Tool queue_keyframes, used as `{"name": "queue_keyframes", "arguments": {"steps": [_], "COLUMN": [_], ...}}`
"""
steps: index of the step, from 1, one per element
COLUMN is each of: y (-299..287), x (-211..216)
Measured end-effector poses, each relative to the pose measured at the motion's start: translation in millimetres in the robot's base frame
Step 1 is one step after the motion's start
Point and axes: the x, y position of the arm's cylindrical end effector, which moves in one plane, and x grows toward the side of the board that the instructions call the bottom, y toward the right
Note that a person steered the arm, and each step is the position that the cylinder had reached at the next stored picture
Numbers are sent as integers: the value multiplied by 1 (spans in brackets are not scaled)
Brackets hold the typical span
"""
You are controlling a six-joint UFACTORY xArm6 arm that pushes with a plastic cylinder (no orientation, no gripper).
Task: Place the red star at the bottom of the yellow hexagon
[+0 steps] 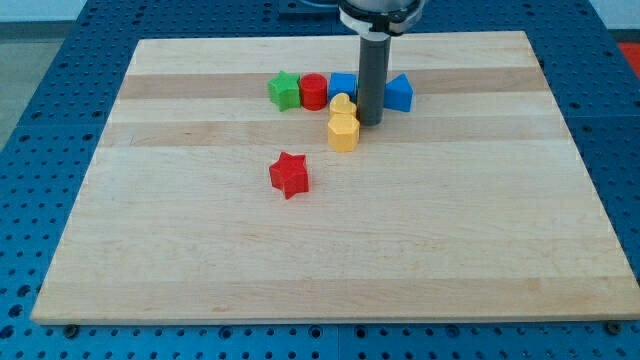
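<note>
The red star (289,175) lies on the wooden board (330,250), left of the view's middle. The yellow hexagon (343,131) sits up and to the right of it, with a gap between them. A second yellow block (341,104) touches the hexagon's top side. My tip (370,122) rests on the board just right of the yellow hexagon, close to it or touching it; I cannot tell which. The rod stands upright and hides part of the blue blocks behind it.
A row of blocks lies near the view's top: a green star (284,90), a red cylinder (314,91), a blue cube (343,86) and a blue block (399,93) right of the rod. Blue perforated table surrounds the board.
</note>
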Motion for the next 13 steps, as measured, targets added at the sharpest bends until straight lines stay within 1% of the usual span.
{"name": "queue_keyframes", "arguments": {"steps": [2, 3, 4, 5, 6, 7, 8, 9, 10, 13], "y": [8, 35, 42, 31, -4, -55, -106, -132, -131, -85], "x": [0, 6, 39, 92, 134, 150, 151, 140, 120, 99]}}
